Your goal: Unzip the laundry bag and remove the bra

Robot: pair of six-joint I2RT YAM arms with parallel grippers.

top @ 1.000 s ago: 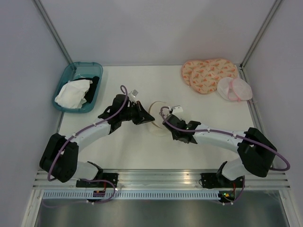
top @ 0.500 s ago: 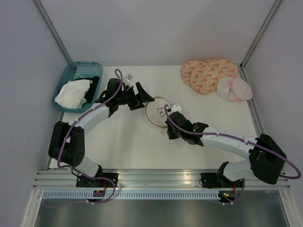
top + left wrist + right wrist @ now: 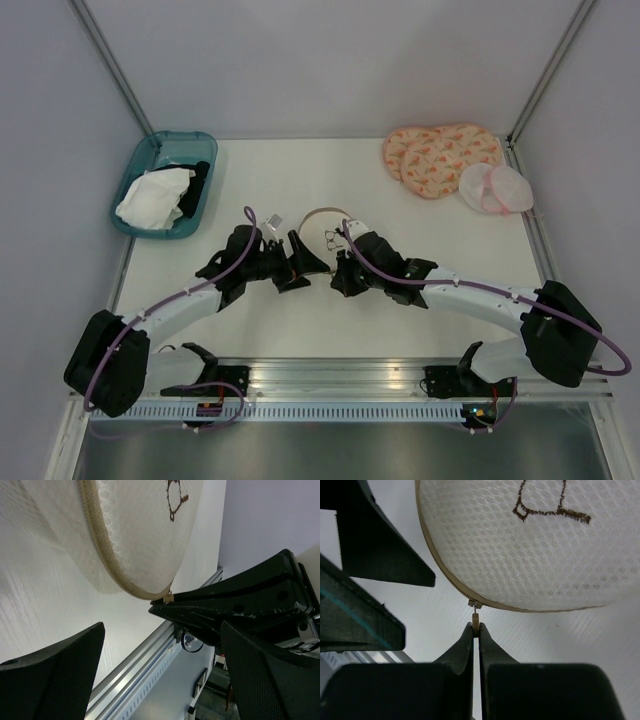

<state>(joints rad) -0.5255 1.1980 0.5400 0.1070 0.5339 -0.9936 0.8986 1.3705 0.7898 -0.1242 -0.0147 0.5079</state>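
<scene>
Showing the laundry bag (image 3: 318,228) held up over the bench (image 3: 270,180), its tan rim meeting the tip of the right pincer (image 3: 475,628), clamping tight on the small zipper pull (image 3: 475,621) there, and the left pincer (image 3: 303,268) gaping wide just beside it, gripping nothing.

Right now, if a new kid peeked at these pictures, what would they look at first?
Probably the two black grippers nose to nose in the middle, at the cream laundry bag with its little bra drawing. The right gripper pinches the bag's tiny zipper pull; the left gripper stands wide open beside it. Next, the bright pink-orange patterned pad in the far right corner and the teal bin at far left.
</scene>
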